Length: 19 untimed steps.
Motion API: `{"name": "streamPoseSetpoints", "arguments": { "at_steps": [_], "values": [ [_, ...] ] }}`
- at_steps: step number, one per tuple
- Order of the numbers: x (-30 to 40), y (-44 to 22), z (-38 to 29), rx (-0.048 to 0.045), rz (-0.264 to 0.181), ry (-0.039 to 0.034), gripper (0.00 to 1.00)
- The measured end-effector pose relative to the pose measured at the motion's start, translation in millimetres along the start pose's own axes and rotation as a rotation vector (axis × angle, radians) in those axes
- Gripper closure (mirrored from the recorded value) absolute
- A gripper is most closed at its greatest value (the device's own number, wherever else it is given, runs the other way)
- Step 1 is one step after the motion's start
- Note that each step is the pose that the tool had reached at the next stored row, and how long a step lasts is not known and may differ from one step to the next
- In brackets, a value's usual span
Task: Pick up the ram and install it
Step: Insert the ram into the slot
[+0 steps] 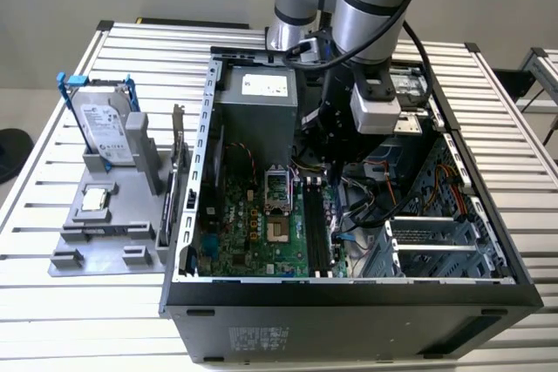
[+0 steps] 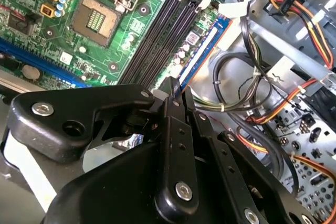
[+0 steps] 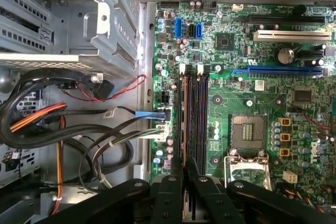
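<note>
In the exterior view my gripper (image 1: 332,179) reaches down inside the open computer case (image 1: 349,302), over the black memory slots (image 1: 316,233) of the green motherboard (image 1: 253,233). The black fingers (image 2: 173,103) are shut on the ram (image 2: 202,51), a thin bluish stick seen edge-on. In the first wrist view the ram (image 3: 183,124) stands on its edge along the slot (image 3: 188,114) nearest the cables, one end between the white latches. Whether it is seated in the slot I cannot tell.
Bundled cables (image 1: 366,202) and a metal drive cage (image 1: 436,246) lie just beside the slots. The open processor socket (image 1: 277,189) and the power supply (image 1: 255,102) lie on the other side. Outside the case, a grey holder (image 1: 105,233) carries a hard drive (image 1: 105,124) and a square chip (image 1: 96,200).
</note>
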State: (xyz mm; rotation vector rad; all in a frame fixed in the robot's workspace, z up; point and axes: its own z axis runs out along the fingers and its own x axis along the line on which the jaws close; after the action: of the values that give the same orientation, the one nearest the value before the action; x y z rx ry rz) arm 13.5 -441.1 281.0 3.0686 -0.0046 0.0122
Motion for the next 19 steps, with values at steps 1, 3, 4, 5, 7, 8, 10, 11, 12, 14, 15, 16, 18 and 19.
{"name": "streamPoseSetpoints", "arguments": {
  "at_steps": [1, 3, 4, 5, 7, 8, 10, 11, 12, 14, 15, 16, 18, 19],
  "values": [
    [0.1, 0.1, 0.9, 0.0001, 0.0, 0.0, 1.0],
    [0.6, 0.7, 2.0, 0.0, 0.0, -0.0001, 1.0],
    [0.7, 1.0, 2.5, 0.0001, 0.0, -0.0001, 1.0],
    [1.1, 1.3, 2.9, 0.0001, 0.0, -0.0001, 1.0],
    [1.8, 1.9, 3.8, 0.0001, 0.0, -0.0001, 1.0],
    [2.1, 2.2, 4.3, 0.0001, 0.0, -0.0001, 1.0],
    [2.6, 2.8, 5.4, 0.0, 0.0, -0.0001, 1.0],
    [2.6, 3.1, 6.1, 0.0, 0.0, -0.0001, 1.0],
    [2.7, 3.2, 7.1, 0.0, 0.0, -0.0001, 1.0],
    [2.7, 3.2, 9.7, 0.0, 0.0, -0.0001, 1.0],
    [2.7, 3.1, 11.1, 0.0001, 0.0, -0.0001, 1.0],
    [2.7, 3.0, 12.5, 0.0001, 0.0, -0.0001, 1.0],
    [2.7, 2.8, 15.4, -0.0001, 0.0, -0.0001, 1.0],
    [2.7, 2.7, 16.9, 0.0001, 0.0, -0.0001, 1.0]
  ]
}}
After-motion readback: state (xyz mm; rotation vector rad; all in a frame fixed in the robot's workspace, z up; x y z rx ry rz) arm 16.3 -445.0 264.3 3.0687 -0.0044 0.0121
